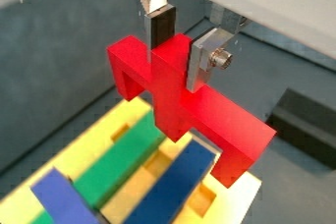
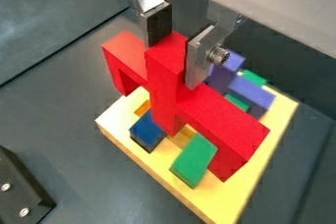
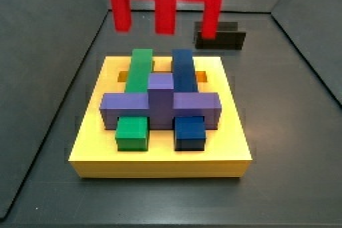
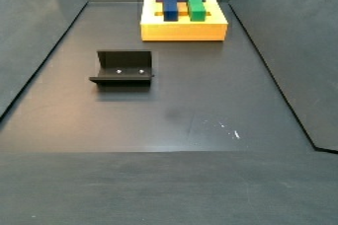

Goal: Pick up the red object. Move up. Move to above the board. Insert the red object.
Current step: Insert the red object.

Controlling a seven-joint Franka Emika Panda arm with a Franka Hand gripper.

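Now the hand (image 1: 182, 43) is gripping the red object (image 1: 184, 95) by its central stem, hanging over the far part of the board (image 3: 160, 157), crossbar lying left to right, legs pointing down toward the slots below.

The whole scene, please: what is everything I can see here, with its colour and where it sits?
Red object: one, bright red, held in the air above the board's far part, legs pointing down.
Board: one, yellow slab, on the dark floor.
Green block: one, on the board, long and running under the purple one.
Blue block: one, on the board, beside the green one.
Purple block: one, lying across the board's middle.
Fixture: one, dark, on the floor apart from the board.
Gripper: one, silver fingers clamped on the red object's stem.
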